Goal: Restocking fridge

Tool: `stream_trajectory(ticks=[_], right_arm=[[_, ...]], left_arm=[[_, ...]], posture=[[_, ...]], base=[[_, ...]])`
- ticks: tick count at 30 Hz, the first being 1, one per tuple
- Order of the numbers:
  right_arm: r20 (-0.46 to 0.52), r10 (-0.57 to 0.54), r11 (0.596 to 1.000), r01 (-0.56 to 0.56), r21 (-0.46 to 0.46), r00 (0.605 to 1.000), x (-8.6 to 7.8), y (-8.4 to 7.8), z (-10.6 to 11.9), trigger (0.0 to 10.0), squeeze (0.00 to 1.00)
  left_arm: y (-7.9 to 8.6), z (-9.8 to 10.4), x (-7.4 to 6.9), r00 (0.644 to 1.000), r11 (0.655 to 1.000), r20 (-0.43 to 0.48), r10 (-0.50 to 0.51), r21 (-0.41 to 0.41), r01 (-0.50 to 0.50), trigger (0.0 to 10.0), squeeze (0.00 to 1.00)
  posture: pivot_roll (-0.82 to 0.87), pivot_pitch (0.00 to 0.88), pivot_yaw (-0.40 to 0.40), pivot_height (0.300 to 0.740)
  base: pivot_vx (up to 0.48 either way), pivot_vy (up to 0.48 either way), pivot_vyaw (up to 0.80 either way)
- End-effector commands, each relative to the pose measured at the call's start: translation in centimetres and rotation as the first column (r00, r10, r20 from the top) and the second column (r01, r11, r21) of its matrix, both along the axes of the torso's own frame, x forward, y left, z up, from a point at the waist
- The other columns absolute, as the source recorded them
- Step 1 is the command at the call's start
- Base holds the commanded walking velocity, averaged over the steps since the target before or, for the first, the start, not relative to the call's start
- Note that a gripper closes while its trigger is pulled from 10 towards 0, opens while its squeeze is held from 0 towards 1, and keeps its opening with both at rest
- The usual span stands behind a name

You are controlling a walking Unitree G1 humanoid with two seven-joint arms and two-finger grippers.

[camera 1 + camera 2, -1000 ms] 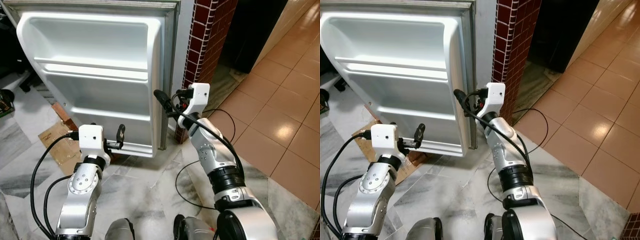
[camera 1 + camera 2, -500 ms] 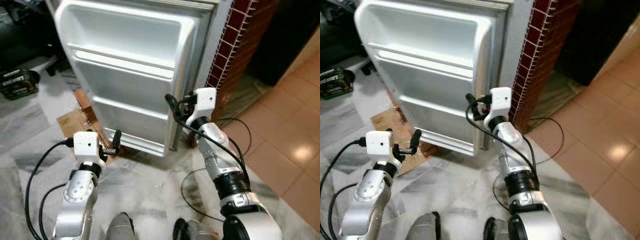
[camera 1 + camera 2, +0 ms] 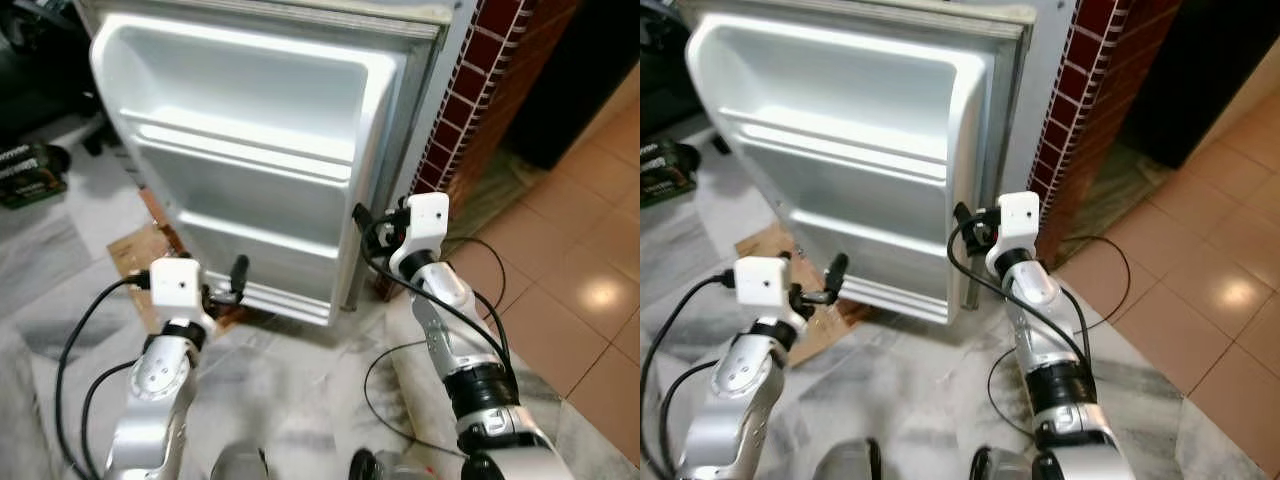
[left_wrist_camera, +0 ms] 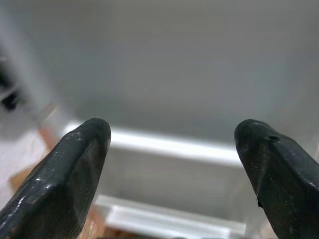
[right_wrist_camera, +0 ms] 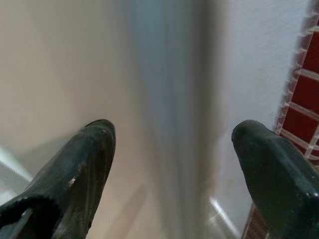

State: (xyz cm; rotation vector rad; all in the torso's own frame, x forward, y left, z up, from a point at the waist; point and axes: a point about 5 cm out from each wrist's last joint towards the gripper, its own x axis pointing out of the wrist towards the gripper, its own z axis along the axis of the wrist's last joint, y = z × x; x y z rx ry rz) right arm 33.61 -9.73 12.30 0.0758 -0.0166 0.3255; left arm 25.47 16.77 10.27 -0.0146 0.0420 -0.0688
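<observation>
Since half a second ago, right gripper [image 3: 362,217] has stayed by the fridge door's free edge at three o'clock, fingers spread wide, astride that edge in the wrist view. Left gripper [image 3: 238,270], also wide apart, hovers near the door's lowest shelf [image 3: 262,295] at seven o'clock. Cardboard [image 3: 135,255] lies below.

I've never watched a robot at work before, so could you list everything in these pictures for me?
fridge door: one, white, open, shelves bare, straight ahead.
brick wall: one, dark red, right of the door.
cardboard: one sheet, brown, on the floor by the door's lower left corner.
marble floor: grey-white, underfoot.
tiled floor: orange, on the right.
left hand: black fingers open, before the lowest door shelf.
right hand: open, at the door's right edge.
</observation>
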Motion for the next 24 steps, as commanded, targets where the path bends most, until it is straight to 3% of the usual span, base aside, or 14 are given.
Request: stream_trajectory(ticks=[1,12,23,24], right_arm=[[0.028,-0.040,0.999,0.040,-0.016,0.999,0.2,-1.3,0.6,10.0,0.00],[0.016,-0.077,0.997,0.077,-0.008,0.997,0.0,-2.5,0.3,10.0,0.00],[0.001,0.003,0.995,-0.003,0.102,1.000,1.8,0.0,2.0,10.0,0.00],[0.008,0.014,0.994,-0.015,0.107,1.000,2.1,0.8,2.4,10.0,0.00]], left_arm=[[-0.7,-0.4,-0.2,1.000,1.000,-0.019,-0.016,-0.009,0.016,10.0,0.00],[-0.6,-0.5,-0.1,1.000,1.000,-0.024,-0.012,-0.005,0.012,10.0,0.00],[-0.6,-0.6,0.1,1.000,1.000,-0.026,-0.017,0.002,0.017,10.0,0.00],[-0.7,-0.6,0.1,0.999,1.000,-0.026,-0.020,0.004,0.020,10.0,0.00]], posture=[[0.07,0.140,0.017,0.740],[0.07,0.139,0.020,0.740],[0.07,0.139,0.027,0.740],[0.07,0.139,0.028,0.740]], base=[[0.000,0.000,0.00],[0.000,0.000,0.00],[0.000,0.000,0.00],[0.000,0.000,0.00]])
